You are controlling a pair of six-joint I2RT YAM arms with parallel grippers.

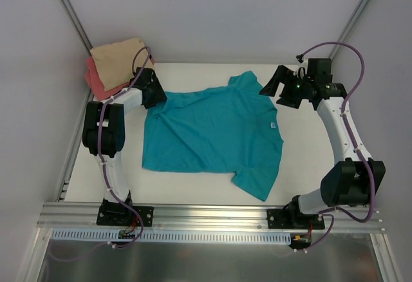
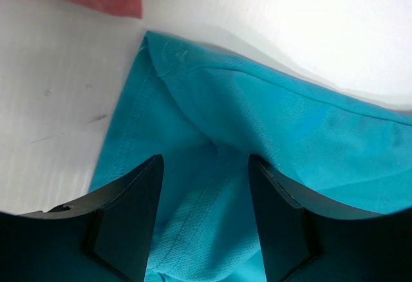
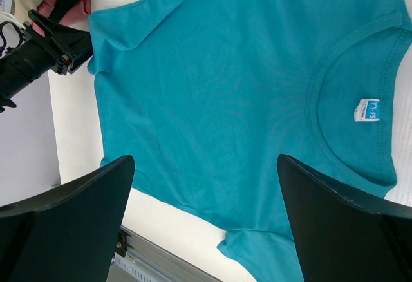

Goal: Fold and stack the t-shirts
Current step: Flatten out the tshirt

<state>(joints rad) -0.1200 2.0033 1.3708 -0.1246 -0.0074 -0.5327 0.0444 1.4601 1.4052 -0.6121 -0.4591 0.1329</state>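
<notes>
Left tool (image 2: 205,166) straddles stitched teal t-shirt (image 2: 302,127).

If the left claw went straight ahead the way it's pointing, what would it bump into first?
The teal t-shirt. Its stitched edge lies right in front of the open left claw, probably very close, though depth is hard to judge.

You have a white table (image 1: 193,190) filling the middle of the overhead view. In the left wrist view its surface shows a few faint dark scuffs (image 2: 96,118). Along its near edge runs a silver metal rail (image 1: 212,214). Just in front of that you see a white slotted strip (image 1: 212,235), then a grey metal sheet (image 1: 212,263). Pale walls (image 1: 212,18) close in the back and sides, with a slim left post (image 1: 69,11) and right post (image 1: 364,8) slanting up from the back corners.
</notes>
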